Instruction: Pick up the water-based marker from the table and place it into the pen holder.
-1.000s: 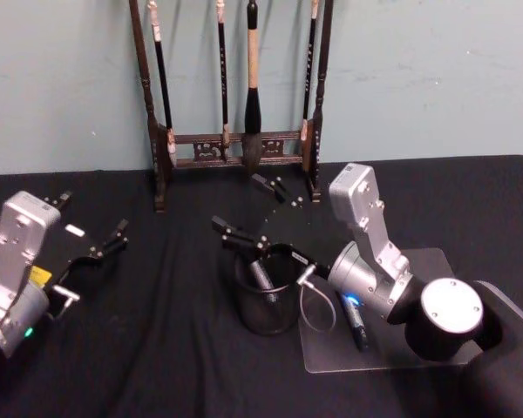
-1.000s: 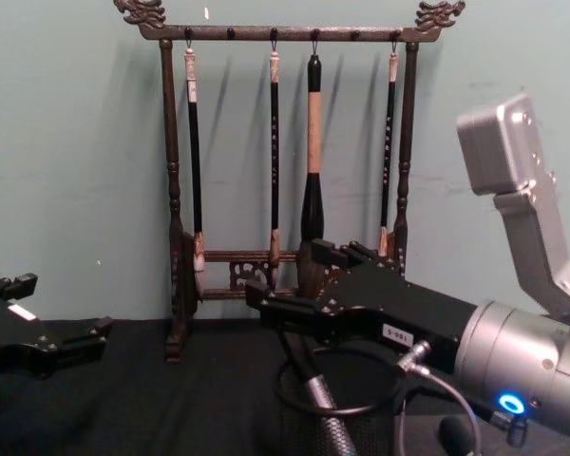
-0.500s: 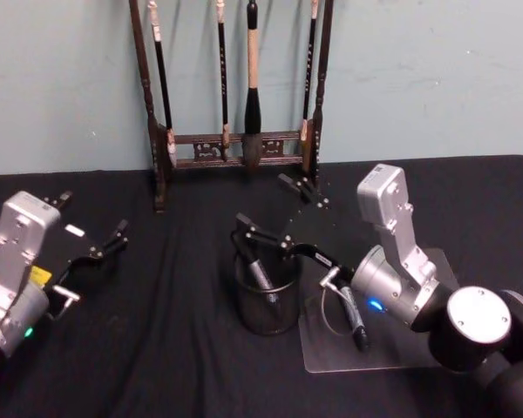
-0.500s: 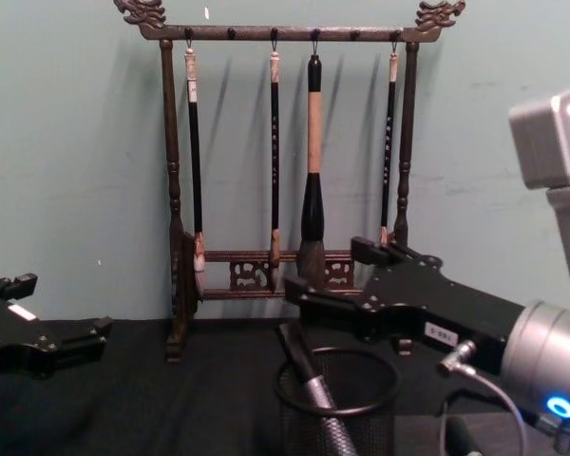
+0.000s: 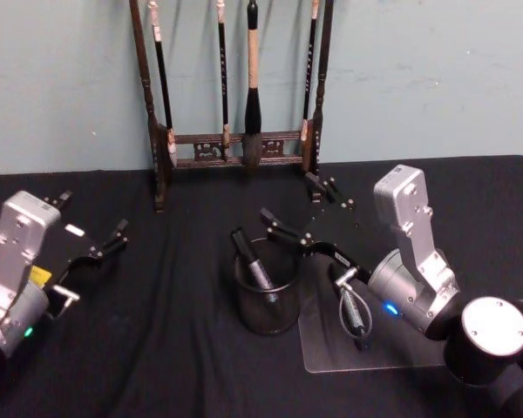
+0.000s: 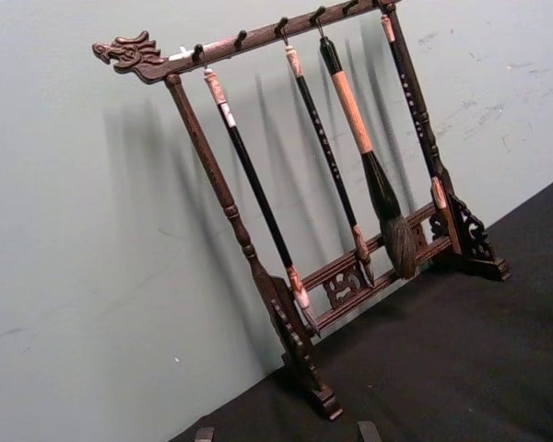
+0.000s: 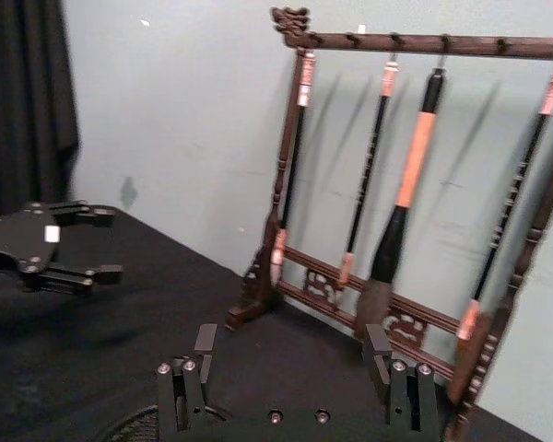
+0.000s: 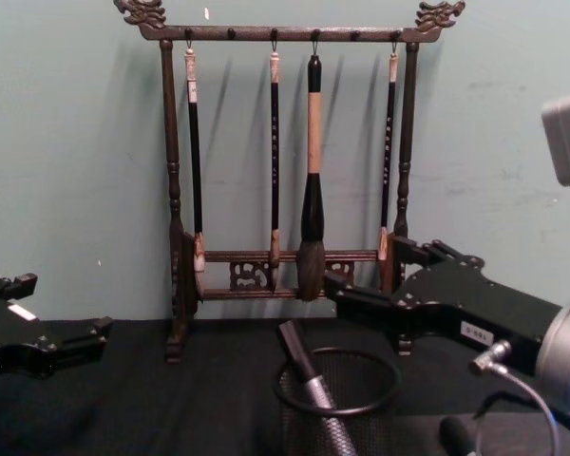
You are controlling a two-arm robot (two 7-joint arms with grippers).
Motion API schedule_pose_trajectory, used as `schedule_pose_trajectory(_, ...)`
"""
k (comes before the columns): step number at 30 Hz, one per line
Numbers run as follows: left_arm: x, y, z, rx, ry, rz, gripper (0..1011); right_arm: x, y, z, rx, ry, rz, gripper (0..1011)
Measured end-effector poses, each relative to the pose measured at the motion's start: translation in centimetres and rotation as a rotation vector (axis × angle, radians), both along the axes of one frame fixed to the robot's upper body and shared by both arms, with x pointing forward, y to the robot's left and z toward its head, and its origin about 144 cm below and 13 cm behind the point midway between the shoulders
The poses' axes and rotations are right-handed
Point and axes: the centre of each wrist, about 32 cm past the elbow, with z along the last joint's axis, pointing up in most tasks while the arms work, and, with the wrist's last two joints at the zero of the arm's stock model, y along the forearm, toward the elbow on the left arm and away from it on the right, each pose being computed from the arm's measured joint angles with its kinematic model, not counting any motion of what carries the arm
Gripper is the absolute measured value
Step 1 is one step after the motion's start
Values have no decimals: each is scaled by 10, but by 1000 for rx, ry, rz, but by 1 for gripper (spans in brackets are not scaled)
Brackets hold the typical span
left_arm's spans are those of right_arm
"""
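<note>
The water-based marker (image 5: 260,272), dark grey with a black cap, stands leaning inside the pen holder (image 5: 267,319), a black mesh cup at mid-table. From the chest the marker (image 8: 310,378) rises above the holder's rim (image 8: 391,378). My right gripper (image 5: 296,205) hovers open and empty behind and to the right of the holder, clear of the marker. The right wrist view has its two fingers (image 7: 378,354) spread wide. My left gripper (image 5: 91,218) rests open over the table (image 5: 174,348) at far left.
A tall dark wooden brush rack (image 5: 235,144) with several hanging brushes stands at the back against the wall. A clear plate (image 5: 331,350) lies right of the holder with another dark pen (image 5: 356,324) on it, under my right arm.
My right gripper has drawn back to the right, away from above the holder, staying open. The marker stays leaning in the holder. The left arm has not moved.
</note>
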Motion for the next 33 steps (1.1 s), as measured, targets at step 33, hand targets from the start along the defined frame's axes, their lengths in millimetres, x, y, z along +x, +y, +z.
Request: schedule_pose_trajectory(33,0,0,0,0,0,0,1009,-14,1,9,-2,187,-208,1000)
